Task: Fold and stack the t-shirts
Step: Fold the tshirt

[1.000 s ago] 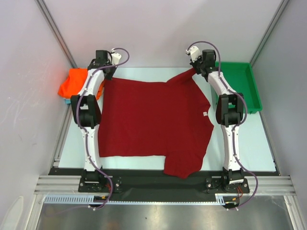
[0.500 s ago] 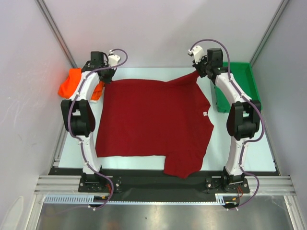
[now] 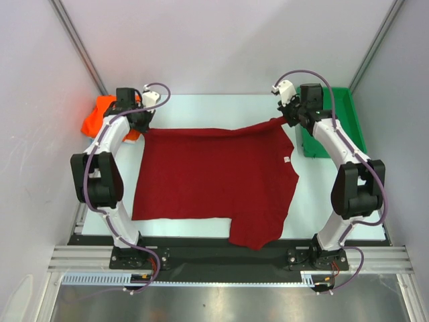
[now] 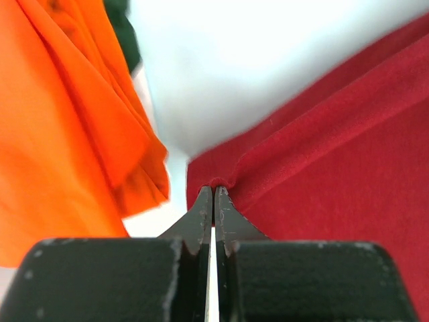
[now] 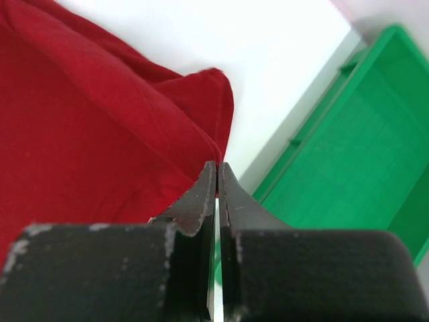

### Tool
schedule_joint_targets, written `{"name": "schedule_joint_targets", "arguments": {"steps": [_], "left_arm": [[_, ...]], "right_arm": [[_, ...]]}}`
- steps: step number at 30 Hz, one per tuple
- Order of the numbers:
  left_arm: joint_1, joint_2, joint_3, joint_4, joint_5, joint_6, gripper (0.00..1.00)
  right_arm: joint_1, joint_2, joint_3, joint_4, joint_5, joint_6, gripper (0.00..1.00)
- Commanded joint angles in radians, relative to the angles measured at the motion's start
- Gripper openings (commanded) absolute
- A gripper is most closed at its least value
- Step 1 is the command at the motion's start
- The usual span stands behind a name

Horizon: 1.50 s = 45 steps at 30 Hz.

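Clamping far edge of maroon shirt (image 3: pixel 214 174): left gripper (image 4: pixel 213 191), right gripper (image 5: pixel 216 168) | orange shirt (image 3: pixel 92 122) partly behind left arm (image 3: pixel 114 131)

No writing, number or brand can be read in any view. The only label in sight is a small white tag (image 3: pixel 286 159) on the dark red t-shirt (image 3: pixel 214 174), seen from the top camera. It is too small to tell whether anything is printed on it.
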Motion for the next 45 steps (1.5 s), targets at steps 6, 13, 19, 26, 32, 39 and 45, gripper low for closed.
{"name": "schedule_joint_targets", "arguments": {"steps": [6,13,19,26,32,39,45], "left_arm": [[0.032,-0.133,-0.162,0.078,0.023,0.036,0.00],[0.031,-0.155,-0.219,0.088,0.029,0.027,0.00],[0.031,-0.170,-0.281,0.085,0.026,0.041,0.00],[0.032,-0.207,-0.390,0.082,0.018,0.022,0.01],[0.032,-0.201,-0.350,0.079,0.008,-0.011,0.28],[0.015,-0.132,-0.239,0.041,-0.009,-0.007,0.31],[0.015,-0.033,-0.201,-0.040,0.049,-0.016,0.29]], "right_arm": [[-0.032,-0.133,-0.116,0.014,-0.016,0.034,0.00],[-0.022,-0.232,-0.234,-0.008,-0.025,0.042,0.00],[0.003,-0.330,-0.358,-0.048,-0.052,0.077,0.00],[0.063,-0.476,-0.538,-0.115,-0.090,0.151,0.00],[0.054,-0.484,-0.498,-0.146,-0.110,0.148,0.41],[0.001,-0.302,-0.386,-0.071,-0.159,0.159,0.44],[-0.001,-0.081,-0.202,-0.183,-0.305,0.125,0.45]]}}
